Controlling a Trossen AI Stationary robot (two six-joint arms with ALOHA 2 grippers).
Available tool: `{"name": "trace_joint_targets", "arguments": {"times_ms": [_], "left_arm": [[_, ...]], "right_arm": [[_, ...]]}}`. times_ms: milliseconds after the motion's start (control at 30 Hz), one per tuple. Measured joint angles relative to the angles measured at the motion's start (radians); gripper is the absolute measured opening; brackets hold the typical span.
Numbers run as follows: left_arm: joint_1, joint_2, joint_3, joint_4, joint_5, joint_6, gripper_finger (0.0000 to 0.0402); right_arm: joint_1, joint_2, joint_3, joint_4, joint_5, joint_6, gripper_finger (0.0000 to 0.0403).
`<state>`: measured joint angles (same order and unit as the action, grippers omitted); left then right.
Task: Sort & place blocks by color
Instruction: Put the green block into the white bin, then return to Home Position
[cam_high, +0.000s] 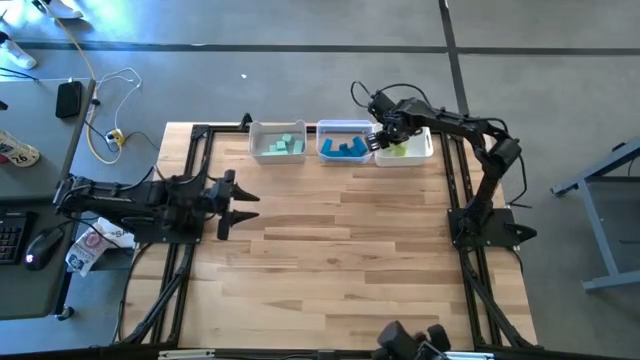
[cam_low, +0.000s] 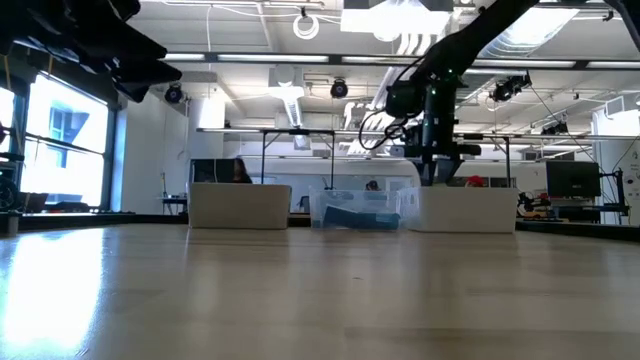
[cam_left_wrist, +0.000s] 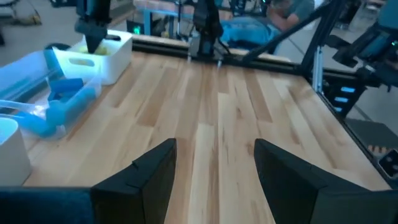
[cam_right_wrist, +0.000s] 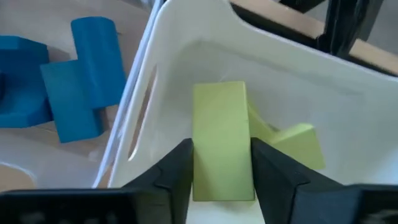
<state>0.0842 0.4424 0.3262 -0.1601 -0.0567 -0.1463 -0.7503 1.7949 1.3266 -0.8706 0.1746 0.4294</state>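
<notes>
Three bins stand in a row at the table's far edge. The left bin (cam_high: 278, 143) holds pale teal blocks, the middle bin (cam_high: 345, 143) holds blue blocks (cam_right_wrist: 81, 74), and the right bin (cam_high: 418, 152) holds yellow-green ones. My right gripper (cam_right_wrist: 221, 168) hangs over the right bin's left end, opening around a yellow-green block (cam_right_wrist: 219, 124). Another yellow-green block (cam_right_wrist: 298, 146) lies on the bin's floor beside it. My left gripper (cam_left_wrist: 214, 168) stands open over the table's left side, with nothing between its fingers. My right gripper has the yellow-green bar's two long sides (cam_right_wrist: 200, 155) between its two fingers. The fingers slant steeply down into the right bin and lie along the bar. The bar's far end (cam_right_wrist: 219, 93) reaches beyond the fingertips. Whether that end rests on the bin's floor, I cannot tell.
The right bin's white wall (cam_right_wrist: 186, 37) stands just beside my right gripper, with the middle bin beyond it. Bare wooden tabletop (cam_high: 340, 260) spreads from the bins to the near edge. A black frame (cam_high: 195, 150) borders the table.
</notes>
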Motion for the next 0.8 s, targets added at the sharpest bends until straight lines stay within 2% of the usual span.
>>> {"name": "trace_joint_targets", "arguments": {"times_ms": [167, 267, 533, 800], "left_arm": [[-0.014, -0.052, -0.085, 0.065, -0.045, 0.013, 0.0202], [-0.014, -0.076, -0.122, 0.096, -0.045, 0.016, 0.0202], [-0.014, -0.119, -0.222, 0.228, -0.045, 0.018, 0.0202], [-0.014, -0.123, -0.316, 0.369, -0.043, 0.021, 0.0202]], "right_arm": [[-0.003, -0.003, 0.000, 0.009, 0.023, -0.067, 0.0191], [-0.003, -0.021, 0.000, 0.000, 0.021, -0.090, 0.0209], [0.027, -0.156, 0.000, -0.008, -0.007, -0.085, 0.0215], [0.176, -0.349, 0.000, -0.010, -0.044, -0.160, 0.0215]]}}
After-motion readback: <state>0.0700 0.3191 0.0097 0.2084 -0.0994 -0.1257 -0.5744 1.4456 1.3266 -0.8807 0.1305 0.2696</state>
